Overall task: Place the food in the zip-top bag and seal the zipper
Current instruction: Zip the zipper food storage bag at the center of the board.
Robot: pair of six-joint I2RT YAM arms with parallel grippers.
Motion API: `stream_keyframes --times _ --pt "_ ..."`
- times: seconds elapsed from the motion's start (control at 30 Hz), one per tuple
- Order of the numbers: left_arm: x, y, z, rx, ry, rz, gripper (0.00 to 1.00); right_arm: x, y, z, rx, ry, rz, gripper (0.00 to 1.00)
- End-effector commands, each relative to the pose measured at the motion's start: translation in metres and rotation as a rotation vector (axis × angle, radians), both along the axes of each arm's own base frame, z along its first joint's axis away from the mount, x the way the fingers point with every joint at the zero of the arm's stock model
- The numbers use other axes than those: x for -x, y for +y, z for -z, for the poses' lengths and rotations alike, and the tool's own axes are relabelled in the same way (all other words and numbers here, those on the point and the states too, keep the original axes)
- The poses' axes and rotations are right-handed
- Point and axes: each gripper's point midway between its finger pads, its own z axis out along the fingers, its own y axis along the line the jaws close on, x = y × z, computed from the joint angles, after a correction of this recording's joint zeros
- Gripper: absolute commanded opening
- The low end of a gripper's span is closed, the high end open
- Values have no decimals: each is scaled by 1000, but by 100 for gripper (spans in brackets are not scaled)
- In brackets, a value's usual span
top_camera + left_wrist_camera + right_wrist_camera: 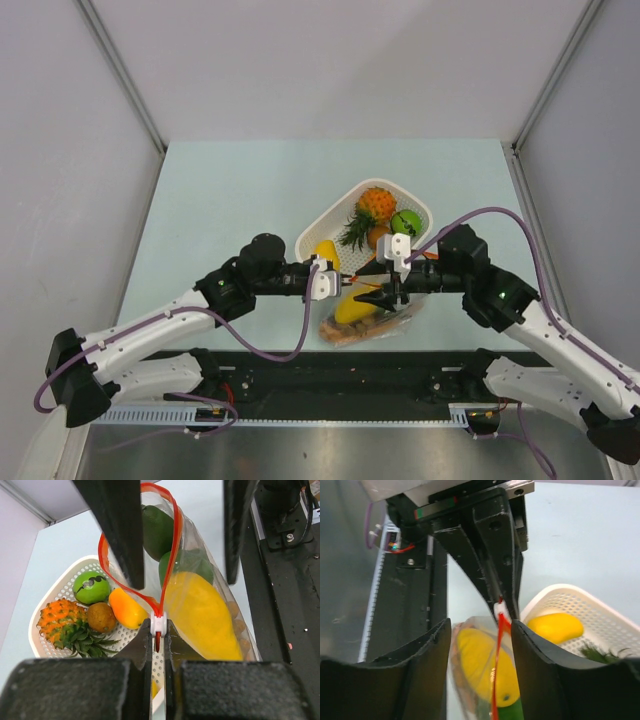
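Pale tabletop (pixel 230 200), white walls. Bag (pixel 220 580) sits near the front edge, at the basket's (pixel 320 225) near side – mouth part open, zipper (pixel 172 540) looped apart. Left end effector (pixel 158 640) is pinched closed on the zipper's white end clip (pixel 158 622). Right end effector (pixel 481 625) has its jaws apart, straddling the zipper (contact unclear). In the bag: yellow piece (pixel 200 615), green pieces (pixel 187 565), brown bread-like piece. In the basket – spiky orange piece (pixel 60 617), green ball (pixel 91 586), brown ball (pixel 101 617), orange piece (pixel 127 609).
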Motion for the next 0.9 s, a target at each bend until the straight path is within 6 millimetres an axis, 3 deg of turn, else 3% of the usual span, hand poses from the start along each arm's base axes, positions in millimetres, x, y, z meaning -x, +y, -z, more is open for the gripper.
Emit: stream_keyframes --times 0.0,0.2,0.27,0.3,0.4,0.63,0.67,0.8,0.83,0.87 --pt "5 -6 -33 63 -54 49 0 -27 9 -28 -26 -239 75 55" --pt "9 -4 -34 65 -59 67 0 -31 16 -12 59 -327 67 62" --pt "9 -4 -35 66 -63 66 0 -31 15 -7 80 -345 59 55" --pt "8 -4 -35 67 -64 64 0 -31 14 -3 95 -345 57 44" --pt "7 -3 -36 70 -68 58 0 -29 12 3 119 -343 48 33" --pt "10 -1 -34 70 -62 56 0 -25 8 11 155 -334 32 36" --pt "10 0 -34 70 -63 54 0 -25 7 13 161 -335 30 34" --pt "8 -1 -35 77 -57 41 0 -25 9 11 161 -358 27 0" --pt "7 -1 -35 78 -45 30 11 -25 9 11 158 -355 30 0" --pt "6 -1 -33 76 -35 24 16 -26 10 7 146 -359 37 0"
